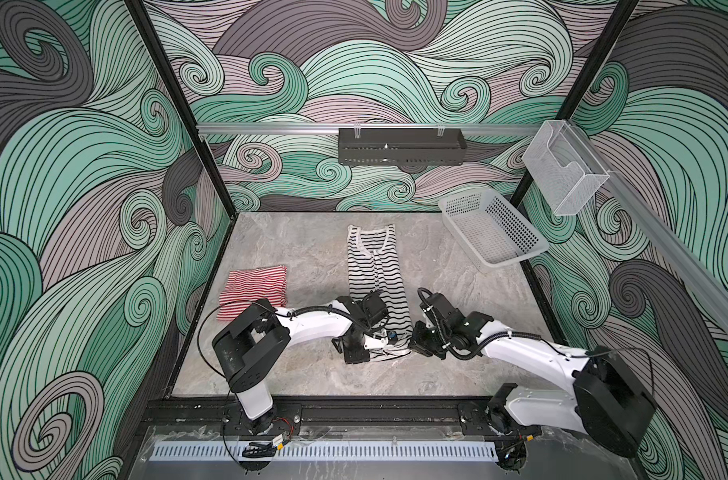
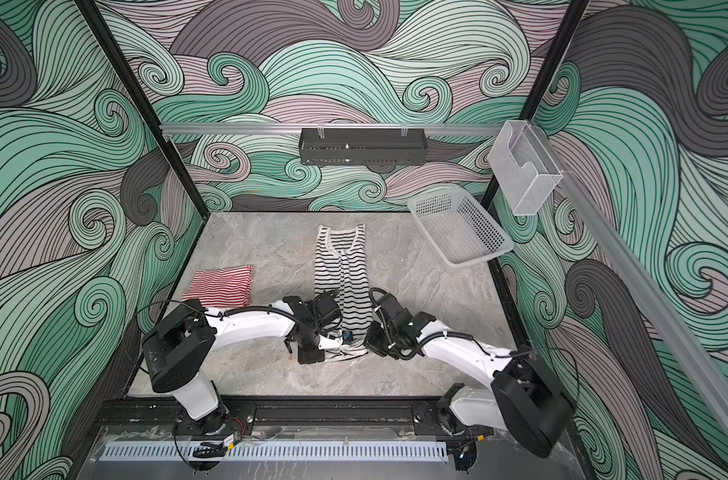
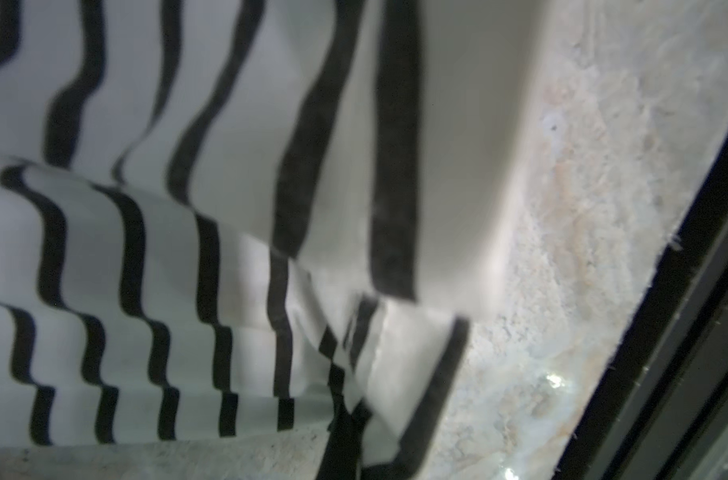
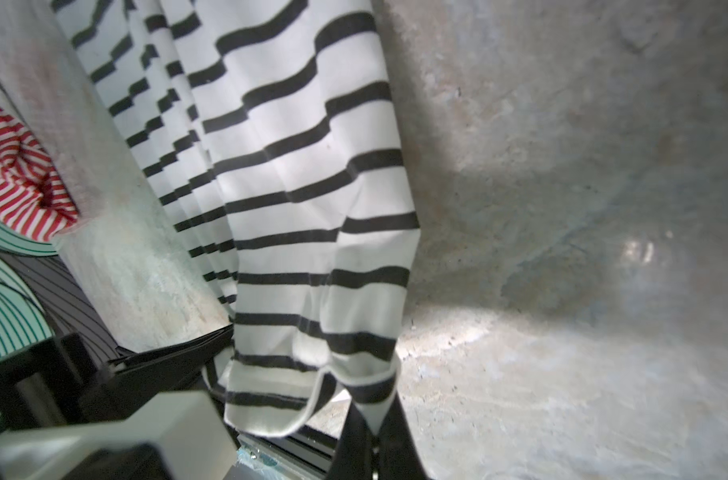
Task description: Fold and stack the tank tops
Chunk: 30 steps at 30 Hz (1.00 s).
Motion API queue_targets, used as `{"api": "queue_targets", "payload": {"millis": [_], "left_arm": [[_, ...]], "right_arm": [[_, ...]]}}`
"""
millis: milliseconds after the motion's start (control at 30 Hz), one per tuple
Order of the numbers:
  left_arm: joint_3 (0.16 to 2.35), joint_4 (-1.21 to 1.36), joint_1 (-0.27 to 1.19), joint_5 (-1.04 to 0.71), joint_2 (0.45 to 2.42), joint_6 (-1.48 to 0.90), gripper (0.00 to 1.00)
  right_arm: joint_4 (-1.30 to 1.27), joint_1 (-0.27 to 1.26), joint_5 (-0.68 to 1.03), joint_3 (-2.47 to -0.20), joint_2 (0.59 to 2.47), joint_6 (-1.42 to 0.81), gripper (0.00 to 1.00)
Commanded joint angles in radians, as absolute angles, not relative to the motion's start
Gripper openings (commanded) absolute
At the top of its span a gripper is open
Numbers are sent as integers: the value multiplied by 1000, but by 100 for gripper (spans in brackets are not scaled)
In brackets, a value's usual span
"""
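The black-and-white striped tank top (image 1: 375, 274) (image 2: 342, 270) lies lengthwise mid-table, folded into a narrow strip with its neckline at the far end. Both grippers are at its near hem. My left gripper (image 1: 389, 336) (image 2: 345, 336) (image 3: 370, 453) is shut on the hem's left corner. My right gripper (image 1: 414, 338) (image 2: 371, 338) (image 4: 375, 436) is shut on the right corner, with cloth (image 4: 312, 232) bunched and pulled up between its fingers. The red-and-white striped tank top (image 1: 254, 291) (image 2: 223, 286) (image 4: 17, 174) lies folded at the left, partly behind the left arm.
A white perforated basket (image 1: 493, 232) (image 2: 458, 232) sits tilted at the far right corner of the marble table (image 1: 304, 257). A black tray (image 1: 399, 145) and a clear bin (image 1: 562, 170) hang on the wall rails. A black frame edges the table's front.
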State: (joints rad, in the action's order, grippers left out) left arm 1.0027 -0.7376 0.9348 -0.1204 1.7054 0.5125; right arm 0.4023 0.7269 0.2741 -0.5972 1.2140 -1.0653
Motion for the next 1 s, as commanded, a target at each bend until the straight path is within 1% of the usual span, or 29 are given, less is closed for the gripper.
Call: {"api": "queue_targets", "payload": {"millis": [0, 167, 333, 467, 533, 667, 800, 967], "left_arm": [[1030, -845, 948, -183, 1669, 522, 0], [1046, -928, 970, -207, 1613, 531, 0], [1128, -1050, 973, -263, 1509, 539, 0], [1212, -1076, 964, -173, 1448, 522, 0], [1250, -1077, 946, -140, 1445, 532, 0], [1313, -1022, 882, -59, 1485, 563, 0], [1385, -968, 789, -46, 1560, 599, 0], [1490, -922, 686, -57, 1703, 623, 0]], "right_arm": [[504, 741, 235, -550, 1115, -1099, 0], [572, 791, 212, -496, 955, -1164, 0], [698, 827, 179, -522, 826, -1193, 0], [795, 825, 129, -626, 780, -1180, 0], [823, 816, 117, -701, 816, -1151, 0], [846, 753, 140, -859, 961, -1054, 0], [846, 653, 176, -998, 1108, -956, 0], [817, 523, 257, -1123, 1284, -854, 0]]}}
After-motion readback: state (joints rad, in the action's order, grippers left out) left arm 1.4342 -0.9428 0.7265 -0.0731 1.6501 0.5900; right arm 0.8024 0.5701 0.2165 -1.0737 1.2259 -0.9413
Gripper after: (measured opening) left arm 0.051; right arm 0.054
